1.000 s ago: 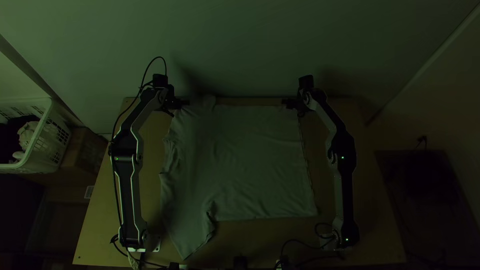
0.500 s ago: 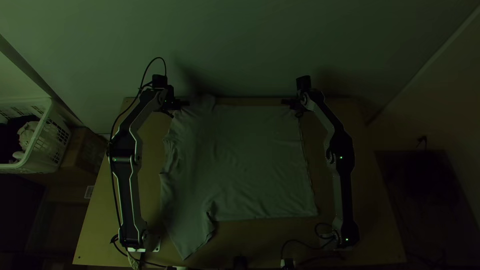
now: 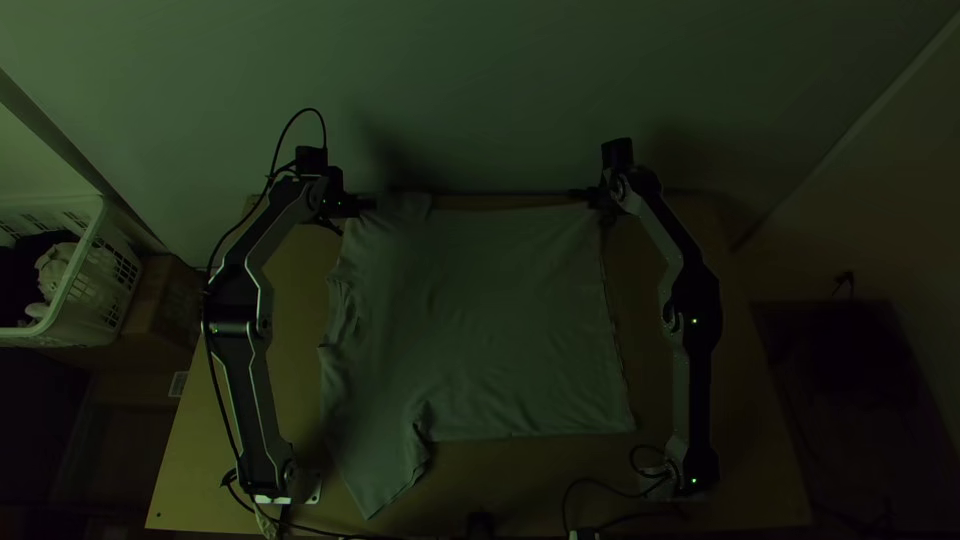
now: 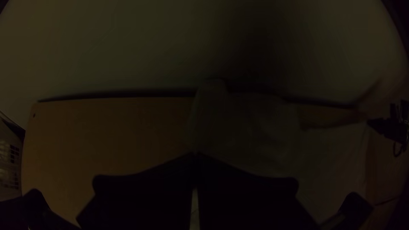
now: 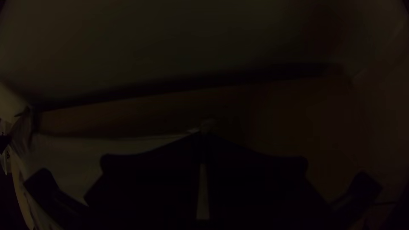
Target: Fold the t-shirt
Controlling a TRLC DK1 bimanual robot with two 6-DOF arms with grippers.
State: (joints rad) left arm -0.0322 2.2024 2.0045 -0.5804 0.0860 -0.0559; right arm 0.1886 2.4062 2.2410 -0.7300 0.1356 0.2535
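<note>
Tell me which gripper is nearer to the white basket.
Left. The left gripper is at the shirt's far corner toward the basket; the right gripper at the other far corner.

From where I stand, it's a dim little robotics workspace, lab or home I can't tell: two robot arms (image 3: 250, 400) and trailing cables (image 3: 600, 487) on a wooden table (image 3: 745, 480), plain wall (image 3: 480, 90) at twelve o'clock, plastic basket (image 3: 101, 215) of cloth (image 3: 54, 266) by a brown box (image 3: 165, 300) at nine.
</note>
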